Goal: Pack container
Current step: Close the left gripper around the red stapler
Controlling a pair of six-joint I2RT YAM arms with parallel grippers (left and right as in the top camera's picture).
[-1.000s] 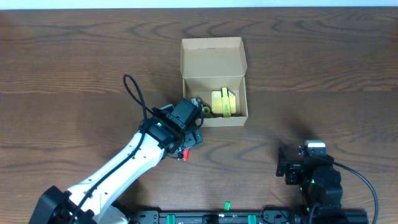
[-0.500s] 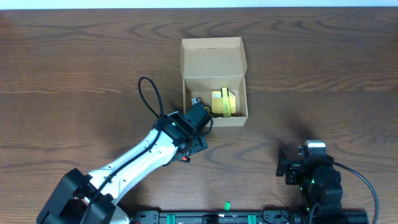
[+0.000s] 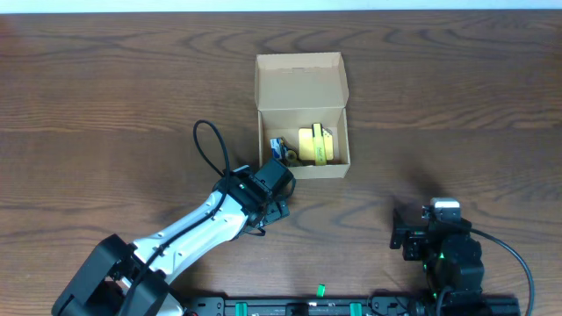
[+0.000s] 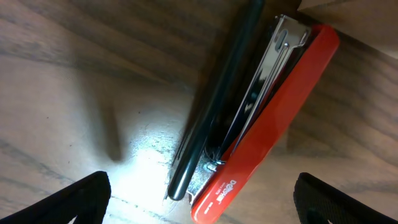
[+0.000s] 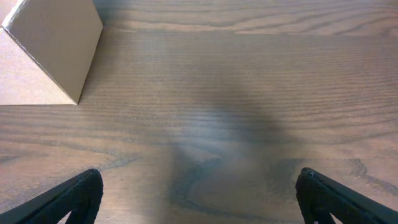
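Wide open and empty, the left gripper [image 4: 202,190] straddled the red-and-black metal stapler [image 4: 261,118], evidently to lift it into the tan cardboard box [image 3: 300,88].

The table [image 3: 105,105] is dark wood with visible grain and a soft sheen. The container [image 3: 299,83], toward 12 o'clock of centre, is matt tan cardboard. The stapler [image 4: 280,118] has a glossy red plastic top, a bright metal magazine and a smooth black base.
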